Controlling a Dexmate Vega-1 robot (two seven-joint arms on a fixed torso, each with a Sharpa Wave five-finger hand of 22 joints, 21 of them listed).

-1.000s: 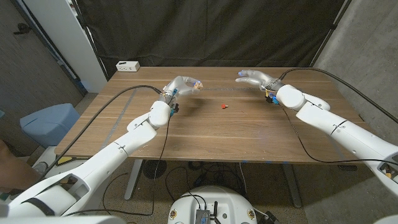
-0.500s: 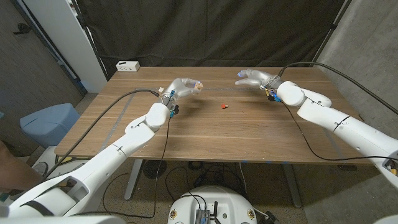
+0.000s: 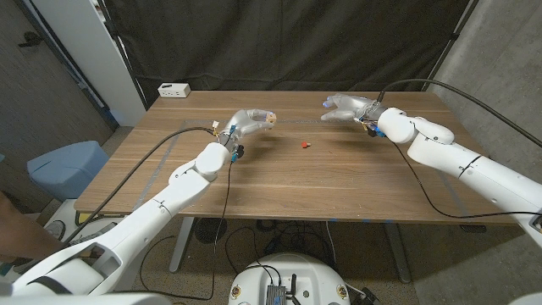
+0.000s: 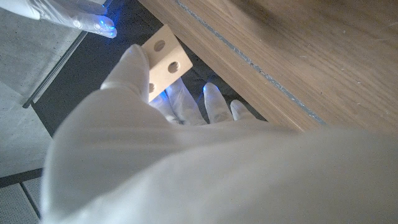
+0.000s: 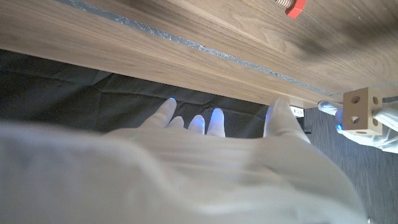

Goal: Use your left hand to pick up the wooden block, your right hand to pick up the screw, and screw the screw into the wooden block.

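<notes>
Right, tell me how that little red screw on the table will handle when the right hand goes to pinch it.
The screw is small beside the open right hand, so it will probably be fiddly to pinch. It lies loose on the smooth table, so a nudge may roll or skid it. It looks rigid and likely very light.

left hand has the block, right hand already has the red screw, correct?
Not quite. The left hand does hold the wooden block, but the right hand is empty, fingers apart. The head view shows the red screw lying on the table between the two hands.
</notes>
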